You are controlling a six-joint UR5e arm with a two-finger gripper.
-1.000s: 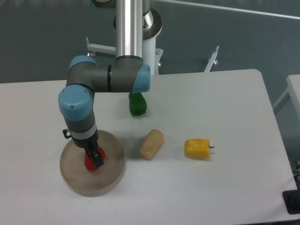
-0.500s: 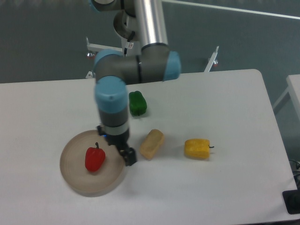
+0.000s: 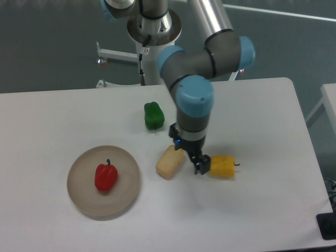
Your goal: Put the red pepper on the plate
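Observation:
The red pepper (image 3: 105,177) lies on the beige plate (image 3: 84,199) at the table's front left, stem pointing away from the camera. Nothing touches it. My gripper (image 3: 200,165) hangs far to the right of the plate, between the tan block and the yellow pepper, pointing down. Nothing shows between its dark fingers, and from this angle I cannot make out how far apart they stand.
A tan cylindrical block (image 3: 170,161) lies just right of the plate. A yellow pepper (image 3: 221,166) sits right beside the gripper. A green pepper (image 3: 154,116) stands further back. The table's right edge and a second table are at the far right.
The gripper let go of the red pepper on the plate, then swung right across the table, past the tan block, to beside the yellow pepper. The red pepper stays put.

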